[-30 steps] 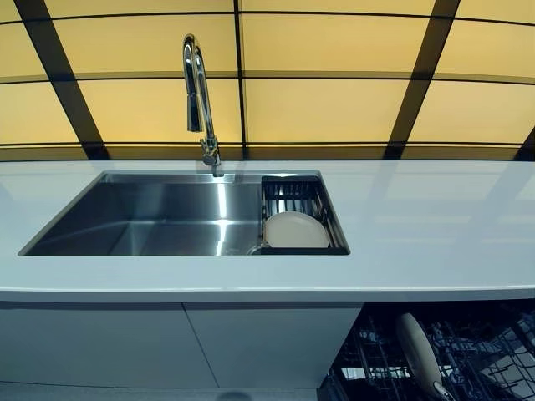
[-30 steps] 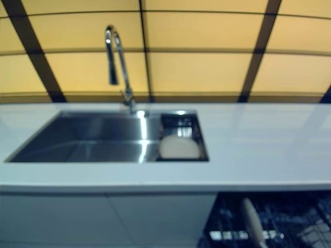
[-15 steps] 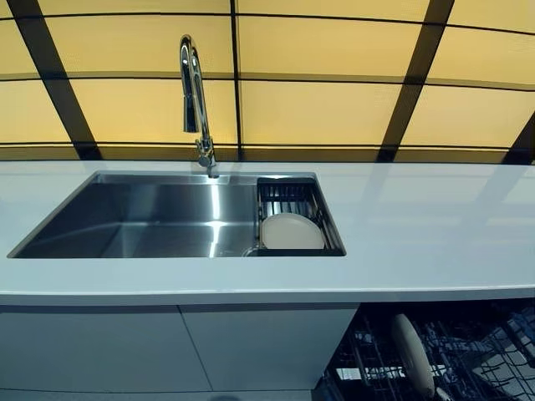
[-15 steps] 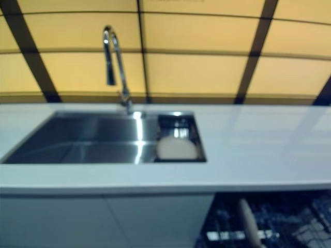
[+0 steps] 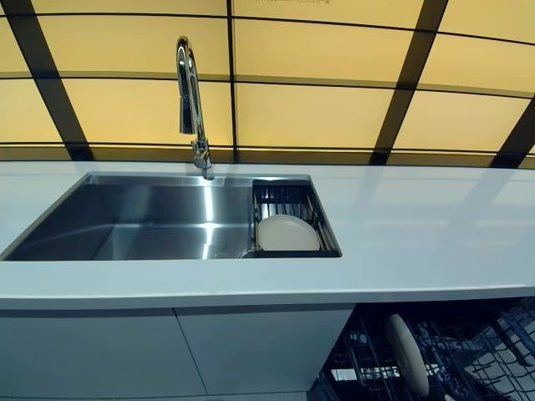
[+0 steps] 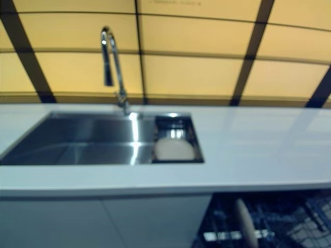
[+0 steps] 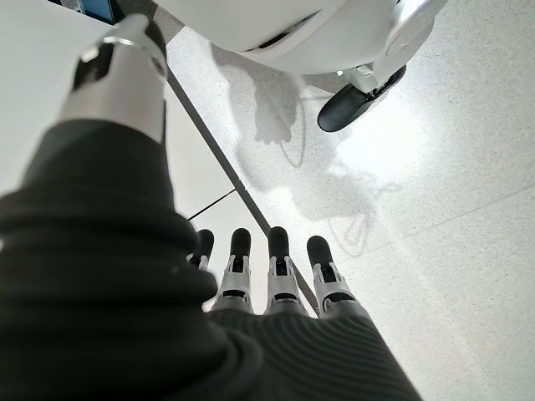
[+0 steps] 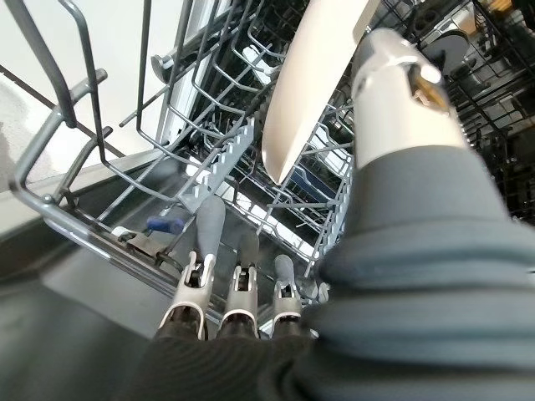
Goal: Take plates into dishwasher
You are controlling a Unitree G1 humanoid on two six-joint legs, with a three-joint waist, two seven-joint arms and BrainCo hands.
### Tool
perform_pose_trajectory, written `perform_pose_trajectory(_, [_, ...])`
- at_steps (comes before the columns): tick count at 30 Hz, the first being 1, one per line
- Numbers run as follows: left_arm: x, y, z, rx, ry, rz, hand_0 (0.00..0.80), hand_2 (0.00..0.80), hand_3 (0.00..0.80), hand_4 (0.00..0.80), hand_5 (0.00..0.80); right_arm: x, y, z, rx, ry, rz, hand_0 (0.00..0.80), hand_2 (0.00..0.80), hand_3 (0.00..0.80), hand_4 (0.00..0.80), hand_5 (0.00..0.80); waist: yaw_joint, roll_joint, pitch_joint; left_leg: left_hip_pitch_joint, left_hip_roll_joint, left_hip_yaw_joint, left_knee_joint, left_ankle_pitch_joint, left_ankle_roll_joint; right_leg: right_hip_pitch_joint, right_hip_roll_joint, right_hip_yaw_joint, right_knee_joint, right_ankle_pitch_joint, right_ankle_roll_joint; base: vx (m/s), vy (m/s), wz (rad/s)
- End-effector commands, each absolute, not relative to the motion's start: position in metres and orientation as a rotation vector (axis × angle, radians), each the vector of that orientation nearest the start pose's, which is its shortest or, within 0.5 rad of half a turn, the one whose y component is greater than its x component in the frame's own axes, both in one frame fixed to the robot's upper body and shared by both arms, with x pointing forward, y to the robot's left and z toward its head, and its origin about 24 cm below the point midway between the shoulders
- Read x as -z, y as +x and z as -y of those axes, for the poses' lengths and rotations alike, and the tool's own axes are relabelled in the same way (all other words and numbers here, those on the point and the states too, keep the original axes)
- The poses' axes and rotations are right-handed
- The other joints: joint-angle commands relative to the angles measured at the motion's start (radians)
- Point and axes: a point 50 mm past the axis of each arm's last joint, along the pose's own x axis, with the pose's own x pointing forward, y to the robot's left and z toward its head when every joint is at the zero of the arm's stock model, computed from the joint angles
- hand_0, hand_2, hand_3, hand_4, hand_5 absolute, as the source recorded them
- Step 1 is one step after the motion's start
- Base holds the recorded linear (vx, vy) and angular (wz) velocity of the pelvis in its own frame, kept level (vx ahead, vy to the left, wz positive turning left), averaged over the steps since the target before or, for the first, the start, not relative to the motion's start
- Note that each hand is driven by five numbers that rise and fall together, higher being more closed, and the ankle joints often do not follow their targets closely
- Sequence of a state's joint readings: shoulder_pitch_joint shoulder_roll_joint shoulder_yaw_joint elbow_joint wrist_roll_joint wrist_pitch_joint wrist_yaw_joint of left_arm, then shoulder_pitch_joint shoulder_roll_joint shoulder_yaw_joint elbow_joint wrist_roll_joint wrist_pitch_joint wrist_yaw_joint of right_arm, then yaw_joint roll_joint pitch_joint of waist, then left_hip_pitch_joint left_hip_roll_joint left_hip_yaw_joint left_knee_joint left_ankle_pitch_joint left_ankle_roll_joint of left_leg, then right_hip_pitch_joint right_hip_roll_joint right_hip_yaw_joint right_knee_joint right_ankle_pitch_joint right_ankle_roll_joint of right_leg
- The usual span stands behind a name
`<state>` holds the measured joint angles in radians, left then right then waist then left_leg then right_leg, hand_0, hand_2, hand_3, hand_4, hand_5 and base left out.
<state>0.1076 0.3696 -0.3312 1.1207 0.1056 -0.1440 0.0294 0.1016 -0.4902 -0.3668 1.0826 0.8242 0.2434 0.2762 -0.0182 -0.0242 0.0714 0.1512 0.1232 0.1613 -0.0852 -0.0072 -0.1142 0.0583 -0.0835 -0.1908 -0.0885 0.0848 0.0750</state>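
One cream plate (image 5: 287, 233) leans in the sink's drainer basket (image 5: 322, 225); another plate (image 5: 406, 354) stands on edge in the dishwasher rack (image 8: 100, 225) at 5 o'clock.

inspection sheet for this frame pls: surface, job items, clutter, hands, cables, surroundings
Surface: white countertop with a steel sink set in it.
Job's things: one plate in the sink rack; another plate on edge in the dishwasher rack.
Clutter: nothing seen.
Hands: left hand over the floor, fingers straight, empty; right hand at the dishwasher rack, fingers straight, empty.
Cables: nothing seen.
Surroundings: faucet, yellow panelled wall, white cabinet fronts.
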Motion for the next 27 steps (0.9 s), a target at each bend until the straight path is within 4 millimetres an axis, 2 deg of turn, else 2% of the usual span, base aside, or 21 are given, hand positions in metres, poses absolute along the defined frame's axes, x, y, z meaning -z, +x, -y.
perform_pose_trajectory(1, [0.148,0.089,-0.261,0.166,0.623,-1.079,0.000,0.000,0.000,0.000,0.000,0.095,0.078,0.373,0.783,0.647,-0.750,0.000,0.000,0.000,0.000,0.000,-0.041,-0.029,0.011,-0.026,-0.044,0.045,0.006,0.025,0.038,0.032,-0.006,0.004,0.016,-0.012,0.042,-0.028,0.098,-0.05])
perform_pose_trajectory(7, [0.149,0.089,-0.261,0.152,0.622,-1.085,0.000,0.000,0.000,0.000,0.000,0.085,0.069,0.389,0.956,0.693,-0.645,0.000,0.000,0.000,0.000,0.000,-0.065,-0.035,0.009,-0.022,-0.051,0.063,0.006,0.016,0.043,0.021,-0.017,0.020,0.017,-0.001,0.053,-0.030,0.099,-0.11])
perform_pose_trajectory(11, [0.149,0.089,-0.261,0.132,0.608,-1.081,0.000,0.000,0.000,0.000,0.000,0.079,0.061,0.399,1.162,0.768,-0.535,0.000,0.000,0.000,0.000,0.000,-0.085,-0.037,0.006,-0.018,-0.057,0.078,0.007,0.008,0.050,0.009,-0.024,0.037,0.024,0.004,0.060,-0.024,0.114,-0.15])
perform_pose_trajectory(12, [0.149,0.090,-0.261,0.126,0.602,-1.081,0.000,0.000,0.000,0.000,0.000,0.077,0.053,0.403,1.267,0.803,-0.490,0.000,0.000,0.000,0.000,0.000,-0.093,-0.037,0.005,-0.017,-0.059,0.084,0.008,0.005,0.053,0.003,-0.028,0.044,0.032,0.004,0.063,-0.016,0.125,-0.17])
perform_pose_trajectory(15, [0.150,0.091,-0.259,0.123,0.596,-1.082,0.000,0.000,0.000,0.000,0.000,0.069,0.047,0.412,1.401,0.783,-0.437,0.000,0.000,0.000,0.000,0.000,-0.103,-0.037,0.005,-0.015,-0.063,0.091,0.009,0.002,0.058,-0.005,-0.033,0.056,0.040,0.006,0.068,-0.010,0.104,-0.12])
perform_pose_trajectory(16, [0.150,0.091,-0.258,0.120,0.593,-1.083,0.000,0.000,0.000,0.000,0.000,0.060,0.046,0.419,1.495,0.742,-0.392,0.000,0.000,0.000,0.000,0.000,-0.109,-0.038,0.007,-0.013,-0.065,0.095,0.010,0.000,0.060,-0.008,-0.036,0.061,0.045,0.008,0.071,-0.005,0.099,-0.12])
perform_pose_trajectory(19, [0.150,0.094,-0.258,0.112,0.587,-1.084,0.000,0.000,0.000,0.000,0.000,0.038,0.046,0.433,1.636,0.618,-0.318,0.000,0.000,0.000,0.000,0.000,-0.120,-0.040,0.009,-0.013,-0.067,0.101,0.009,-0.003,0.064,-0.017,-0.041,0.070,0.054,0.012,0.077,-0.004,0.084,-0.09])
perform_pose_trajectory(20, [0.150,0.094,-0.257,0.112,0.587,-1.084,0.000,0.000,0.000,0.000,0.000,0.037,0.046,0.434,1.644,0.610,-0.315,0.000,0.000,0.000,0.000,0.000,-0.120,-0.039,0.009,-0.013,-0.067,0.102,0.009,-0.003,0.064,-0.018,-0.041,0.071,0.055,0.012,0.078,-0.003,0.057,-0.06])
perform_pose_trajectory(21, [0.150,0.094,-0.258,0.105,0.585,-1.085,0.000,0.000,0.000,0.000,0.000,0.024,0.046,0.440,1.696,0.537,-0.279,0.000,0.000,0.000,0.000,0.000,-0.125,-0.040,0.010,-0.013,-0.068,0.105,0.009,-0.003,0.066,-0.023,-0.043,0.074,0.060,0.014,0.080,-0.003,0.037,-0.02])
perform_pose_trajectory(22, [0.150,0.094,-0.258,0.103,0.584,-1.085,0.000,0.000,0.000,0.000,0.000,0.021,0.046,0.442,1.711,0.516,-0.267,0.000,0.000,0.000,0.000,0.000,-0.126,-0.040,0.010,-0.013,-0.067,0.106,0.009,-0.004,0.066,-0.025,-0.043,0.075,0.062,0.015,0.081,-0.011,0.076,-0.01])
perform_pose_trajectory(23, [0.149,0.095,-0.259,0.089,0.577,-1.087,0.000,0.000,0.000,0.000,0.000,-0.001,0.047,0.449,1.786,0.401,-0.195,0.000,0.000,0.000,0.000,0.000,-0.134,-0.041,0.011,-0.012,-0.067,0.113,0.009,-0.005,0.069,-0.033,-0.046,0.078,0.072,0.016,0.085,-0.011,0.063,-0.02])
perform_pose_trajectory(25, [0.149,0.096,-0.260,0.076,0.572,-1.090,0.000,0.000,0.000,0.000,0.000,-0.018,0.046,0.454,1.834,0.327,-0.124,0.000,0.000,0.000,0.000,0.000,-0.141,-0.044,0.012,-0.014,-0.068,0.118,0.009,-0.008,0.073,-0.042,-0.049,0.083,0.081,0.022,0.089,-0.011,0.055,-0.03])
perform_pose_trajectory(26, [0.149,0.096,-0.260,0.074,0.571,-1.090,0.000,0.000,0.000,0.000,0.000,-0.020,0.046,0.455,1.839,0.322,-0.115,0.000,0.000,0.000,0.000,0.000,-0.141,-0.044,0.011,-0.013,-0.069,0.119,0.009,-0.009,0.074,-0.043,-0.049,0.084,0.082,0.023,0.089,0.000,0.042,-0.04])
perform_pose_trajectory(27, [0.148,0.096,-0.261,0.068,0.567,-1.093,0.000,0.000,0.000,0.000,0.000,-0.033,0.046,0.459,1.861,0.273,-0.065,0.000,0.000,0.000,0.000,0.000,-0.144,-0.045,0.011,-0.012,-0.070,0.121,0.009,-0.011,0.076,-0.046,-0.050,0.085,0.085,0.026,0.091,0.015,0.052,-0.05])
